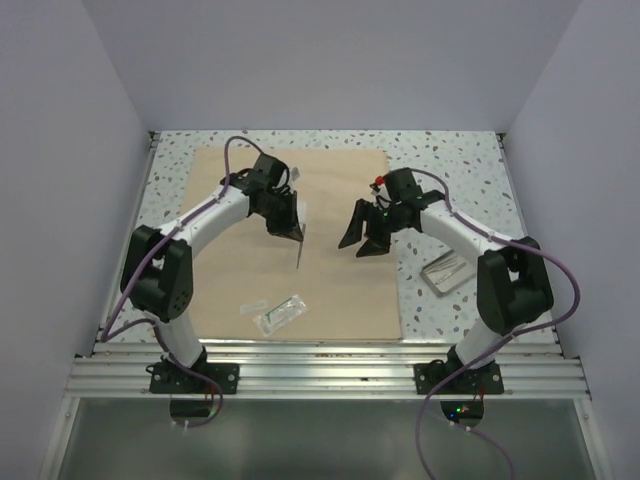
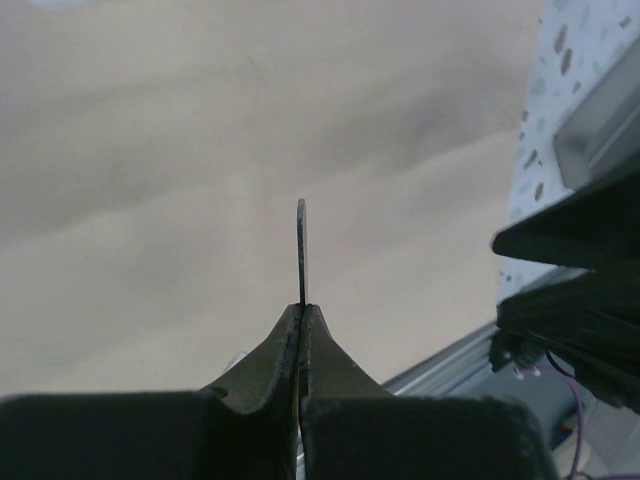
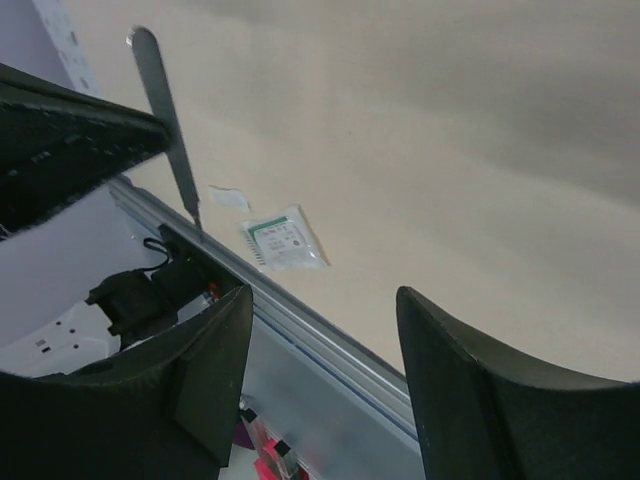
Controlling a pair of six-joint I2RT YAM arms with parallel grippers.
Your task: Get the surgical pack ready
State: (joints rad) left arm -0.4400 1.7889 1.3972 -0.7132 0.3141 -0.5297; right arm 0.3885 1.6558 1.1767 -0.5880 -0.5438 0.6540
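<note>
Both arms bend inward over the surgical pack (image 1: 330, 180), one tan sheet flat on the worktop (image 1: 440, 160). The left tool (image 1: 290, 228) pinches one thin metal instrument (image 2: 301, 250); the right tool (image 1: 362, 236) hangs parted, empty. Two clear pouches (image 1: 285, 313) and one tray (image 1: 445, 270) lie nearby.

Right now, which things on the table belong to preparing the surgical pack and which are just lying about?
In the job: tan cloth wrap, spread flat; thin metal instrument pinched in the left end effector; right end effector, open above the wrap.
Lying about, it seems: clear pouch on the wrap's near edge; metal tray on the speckled table beside it.
</note>
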